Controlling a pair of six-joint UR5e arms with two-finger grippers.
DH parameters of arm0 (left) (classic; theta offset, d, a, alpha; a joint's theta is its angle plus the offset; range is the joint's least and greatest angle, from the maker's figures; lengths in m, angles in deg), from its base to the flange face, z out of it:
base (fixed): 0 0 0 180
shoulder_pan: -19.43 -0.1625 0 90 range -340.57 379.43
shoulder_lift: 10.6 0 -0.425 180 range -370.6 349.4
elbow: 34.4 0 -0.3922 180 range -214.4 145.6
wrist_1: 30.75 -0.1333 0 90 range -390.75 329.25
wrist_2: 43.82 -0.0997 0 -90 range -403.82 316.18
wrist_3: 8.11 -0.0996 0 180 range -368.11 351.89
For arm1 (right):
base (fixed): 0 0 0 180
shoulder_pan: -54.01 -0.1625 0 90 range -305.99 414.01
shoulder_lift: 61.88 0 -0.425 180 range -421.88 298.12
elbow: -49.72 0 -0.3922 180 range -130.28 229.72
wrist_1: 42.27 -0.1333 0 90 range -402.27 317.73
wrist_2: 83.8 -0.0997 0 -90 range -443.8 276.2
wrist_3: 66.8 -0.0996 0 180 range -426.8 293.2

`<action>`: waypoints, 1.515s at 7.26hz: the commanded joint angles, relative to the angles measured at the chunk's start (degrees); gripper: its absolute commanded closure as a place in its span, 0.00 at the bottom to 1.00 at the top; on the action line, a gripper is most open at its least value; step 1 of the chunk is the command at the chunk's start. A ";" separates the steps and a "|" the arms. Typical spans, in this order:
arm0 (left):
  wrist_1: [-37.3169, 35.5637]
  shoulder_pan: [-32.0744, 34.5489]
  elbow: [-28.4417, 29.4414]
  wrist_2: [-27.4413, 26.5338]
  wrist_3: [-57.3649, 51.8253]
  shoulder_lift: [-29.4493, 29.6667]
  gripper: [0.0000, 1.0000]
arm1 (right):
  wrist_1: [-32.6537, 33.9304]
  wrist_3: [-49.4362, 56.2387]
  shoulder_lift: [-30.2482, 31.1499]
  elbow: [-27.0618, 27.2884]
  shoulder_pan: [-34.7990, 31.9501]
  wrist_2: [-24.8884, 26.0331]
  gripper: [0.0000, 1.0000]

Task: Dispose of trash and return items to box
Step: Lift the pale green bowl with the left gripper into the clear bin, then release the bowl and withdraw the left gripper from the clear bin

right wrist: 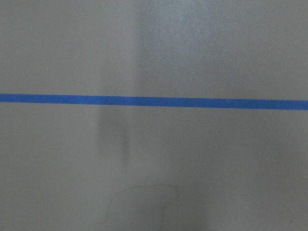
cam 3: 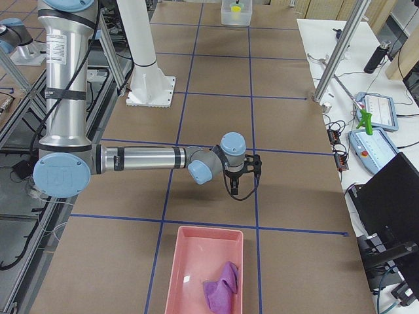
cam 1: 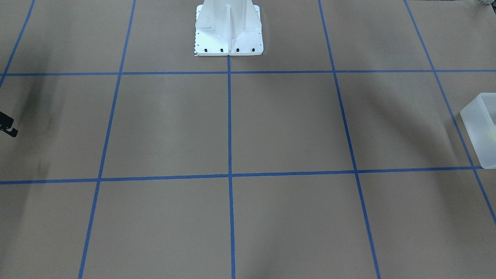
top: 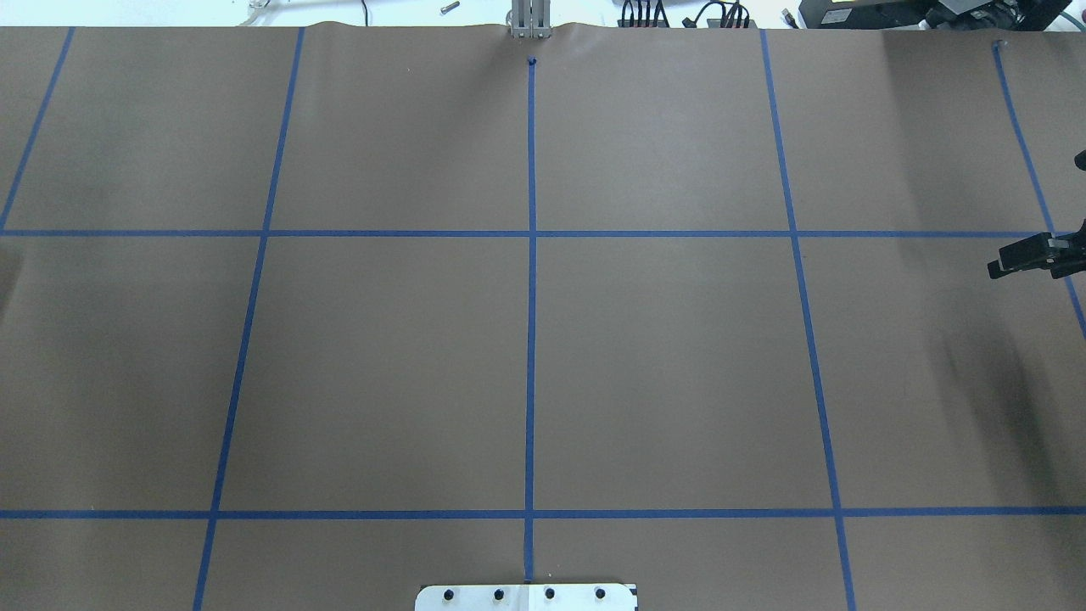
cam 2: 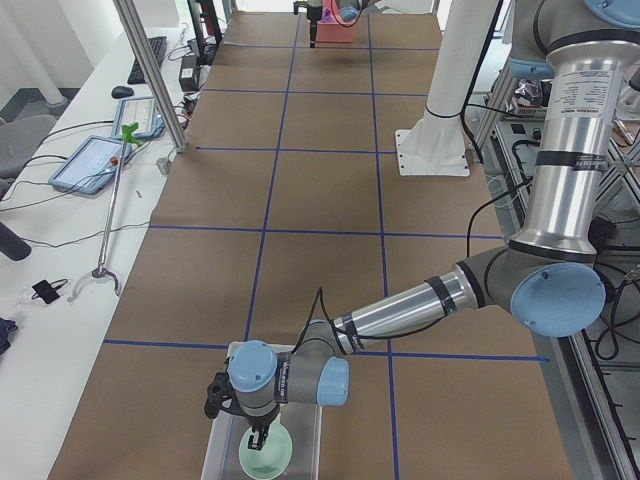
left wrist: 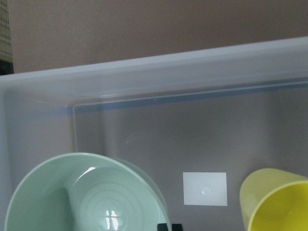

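The frosted white box (left wrist: 144, 72) fills the left wrist view; it also shows at the right edge of the front view (cam 1: 482, 128). Inside it sit the mint-green bowl (left wrist: 82, 192) on the left and the yellow cup (left wrist: 276, 202) on the right, both upright. My left gripper (left wrist: 169, 226) hangs over the bowl (cam 2: 265, 452) inside the box. Its tips are slightly apart, with the bowl's rim between them. My right gripper (top: 1005, 263) hovers over bare brown paper far from the box. It looks open and empty (cam 3: 243, 186).
A pink tray (cam 3: 196, 261) holding a crumpled purple cloth (cam 3: 222, 284) lies at the table's end on my right. The white pedestal (cam 1: 228, 31) stands at the table's middle back. Blue tape lines cross the brown paper. A white label (left wrist: 204, 188) lies on the box floor.
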 commanded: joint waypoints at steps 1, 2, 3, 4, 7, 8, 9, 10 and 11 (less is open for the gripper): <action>-1.12 -0.14 -4.44 0.59 2.32 0.01 0.28 | 0.00 0.00 0.43 1.42 -0.17 0.38 0.00; -4.87 -0.14 -10.57 2.42 7.12 -0.51 0.28 | 0.17 0.00 2.61 4.65 -0.70 0.04 0.00; -7.69 -0.32 -17.41 5.83 12.22 -0.60 0.24 | 0.96 0.09 4.81 8.43 -2.88 -0.49 0.00; -10.77 -3.02 -23.92 6.30 14.62 -0.86 0.03 | 2.62 0.61 6.40 11.16 -4.81 -1.37 0.00; -26.75 -10.68 -45.38 6.22 23.95 -2.35 0.03 | 11.92 9.44 6.59 14.18 -9.74 -4.01 0.00; -26.44 -10.78 -46.56 6.04 23.35 -4.01 0.03 | 17.61 15.93 6.50 14.70 -13.15 -4.10 0.00; -26.44 -10.69 -47.01 6.04 23.08 -4.29 0.03 | 23.41 18.09 6.15 17.66 -15.10 -5.23 0.00; -26.44 -10.78 -47.01 6.13 21.95 -4.73 0.03 | 30.86 18.37 6.06 21.96 -15.29 -5.50 0.00; -26.44 -10.69 -46.58 6.13 21.15 -4.82 0.03 | 35.03 23.94 6.15 23.48 -16.51 -5.24 0.00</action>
